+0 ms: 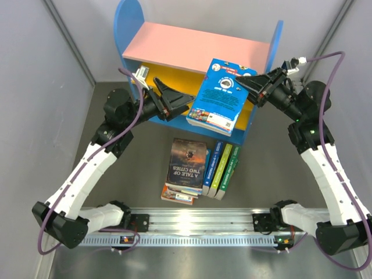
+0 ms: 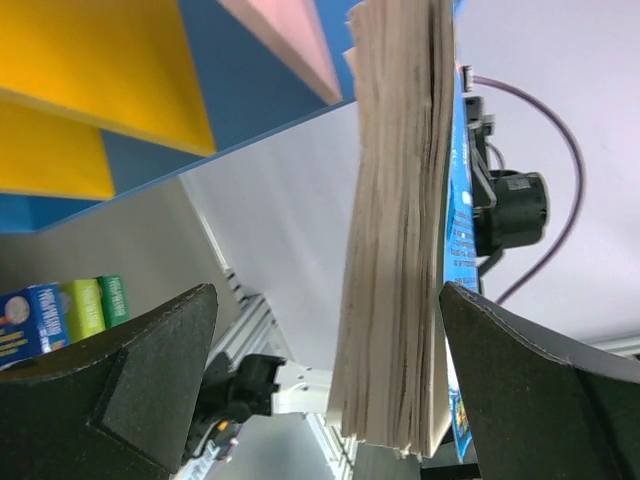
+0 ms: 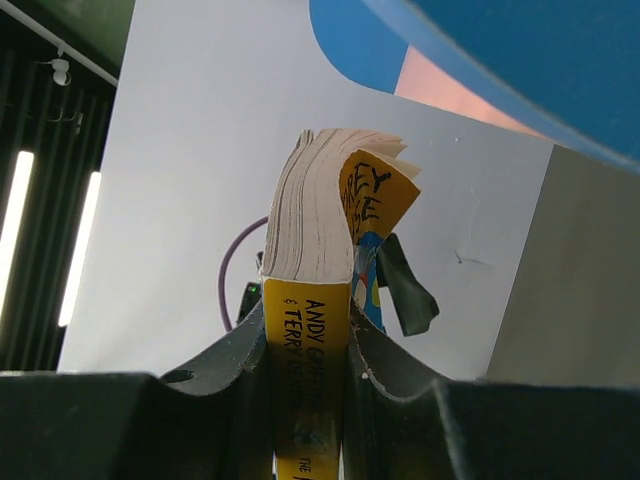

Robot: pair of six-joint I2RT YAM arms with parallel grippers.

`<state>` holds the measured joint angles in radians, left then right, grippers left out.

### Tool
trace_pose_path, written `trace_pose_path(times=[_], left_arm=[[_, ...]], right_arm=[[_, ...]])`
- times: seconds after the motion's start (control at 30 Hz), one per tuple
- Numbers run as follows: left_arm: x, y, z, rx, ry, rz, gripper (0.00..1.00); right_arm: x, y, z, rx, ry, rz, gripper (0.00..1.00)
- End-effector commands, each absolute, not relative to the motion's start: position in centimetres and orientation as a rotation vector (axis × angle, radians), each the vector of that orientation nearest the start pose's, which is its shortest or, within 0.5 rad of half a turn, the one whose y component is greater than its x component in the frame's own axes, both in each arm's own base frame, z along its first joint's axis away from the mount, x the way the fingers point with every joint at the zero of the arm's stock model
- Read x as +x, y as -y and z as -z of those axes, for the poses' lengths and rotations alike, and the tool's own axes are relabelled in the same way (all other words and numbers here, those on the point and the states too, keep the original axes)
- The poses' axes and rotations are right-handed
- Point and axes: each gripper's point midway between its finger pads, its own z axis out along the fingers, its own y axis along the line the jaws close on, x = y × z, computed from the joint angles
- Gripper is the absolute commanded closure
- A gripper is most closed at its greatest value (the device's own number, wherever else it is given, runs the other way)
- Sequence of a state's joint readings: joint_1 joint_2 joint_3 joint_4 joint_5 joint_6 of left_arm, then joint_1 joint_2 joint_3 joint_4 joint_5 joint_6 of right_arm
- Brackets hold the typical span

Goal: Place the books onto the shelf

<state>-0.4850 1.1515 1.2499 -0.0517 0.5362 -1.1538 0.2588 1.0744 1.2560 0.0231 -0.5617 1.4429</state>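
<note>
A light blue cartoon-covered book (image 1: 222, 96) hangs in the air in front of the shelf (image 1: 192, 46), with my right gripper (image 1: 251, 87) shut on its right end. The right wrist view shows that gripper (image 3: 307, 340) clamped on the book's yellow spine (image 3: 308, 390). My left gripper (image 1: 181, 104) is wide open at the book's left edge. In the left wrist view the book's page edges (image 2: 395, 230) stand between the fingers (image 2: 130, 390), near the right one, unclamped. More books (image 1: 188, 165) lie on the table below, with "A Tale of Two Cities" on top.
Blue, green-yellow and green books (image 1: 221, 167) lie side by side to the right of the dark stack. The shelf's yellow board (image 1: 174, 78) is behind the held book. Grey walls (image 1: 40, 87) close in both sides. A metal rail (image 1: 197, 224) runs along the near edge.
</note>
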Motion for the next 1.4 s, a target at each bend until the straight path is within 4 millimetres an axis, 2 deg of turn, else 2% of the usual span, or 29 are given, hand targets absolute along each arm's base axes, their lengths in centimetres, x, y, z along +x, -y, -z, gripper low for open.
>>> trace_pose_path(times=[0.0,0.2,0.53,0.77,0.93,1.17,1.37], left_arm=[[23.7,27.6,-47.3,0.014,-1.616,1.792,0.01],[23.5,28.2,-46.9,0.027,-1.621,1.851,0.01],[23.5,27.6,-49.0,0.020,-1.539,1.833,0.01],[24.1,27.4,-49.2,0.005,-1.535,1.821,0.01],[25.1,25.4,-49.9,-0.052,-1.499,1.771,0.01],[25.6,24.4,-49.3,-0.046,-1.544,1.707,0.01],[25.8,25.6,-47.8,0.001,-1.630,1.705,0.01]], right_arm=[[26.4,-20.4,-51.4,0.326,-1.495,-1.788,1.00],[27.0,-20.6,-51.0,0.338,-1.489,-1.809,1.00],[27.7,-20.9,-49.9,0.345,-1.513,-1.808,1.00],[27.8,-21.1,-49.7,0.338,-1.523,-1.811,1.00],[27.8,-21.1,-49.5,0.337,-1.530,-1.810,1.00],[27.8,-21.2,-49.1,0.339,-1.544,-1.816,1.00],[28.2,-21.3,-49.4,0.331,-1.540,-1.818,1.00]])
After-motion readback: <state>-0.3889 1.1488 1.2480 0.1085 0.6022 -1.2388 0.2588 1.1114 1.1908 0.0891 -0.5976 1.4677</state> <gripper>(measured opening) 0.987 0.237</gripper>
